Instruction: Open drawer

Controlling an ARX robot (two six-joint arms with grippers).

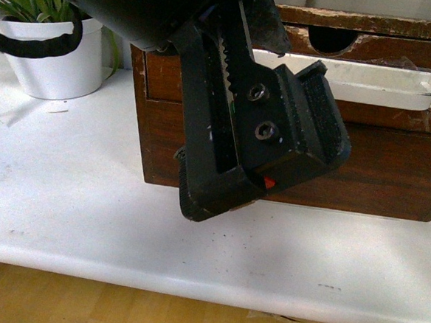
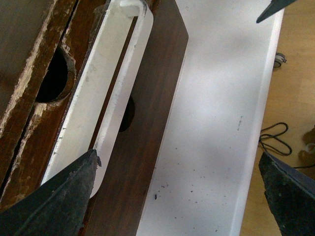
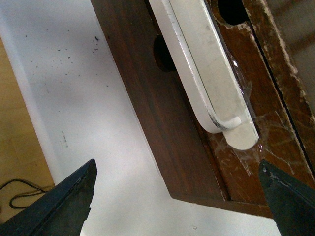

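The dark brown scuffed drawer (image 1: 389,52) is the upper one in the wooden cabinet. It has a half-round notch (image 1: 333,40) in its top edge and a long white handle (image 1: 369,83) taped across it. My left gripper (image 1: 270,173) hangs open and empty close in front of the handle's left part and hides it. In the left wrist view the left gripper (image 2: 179,162) is open, with one fingertip (image 2: 83,182) beside the handle (image 2: 93,98). In the right wrist view the right gripper (image 3: 177,167) is open, off the handle's (image 3: 202,64) right end. The right gripper is not seen in the front view.
A plain dark drawer front (image 1: 393,166) lies below the handled one. The cabinet stands on a white table (image 1: 122,221). A plant in a white pot (image 1: 60,54) stands at the back left. Wooden floor with a black cable (image 2: 275,135) lies past the table's front edge.
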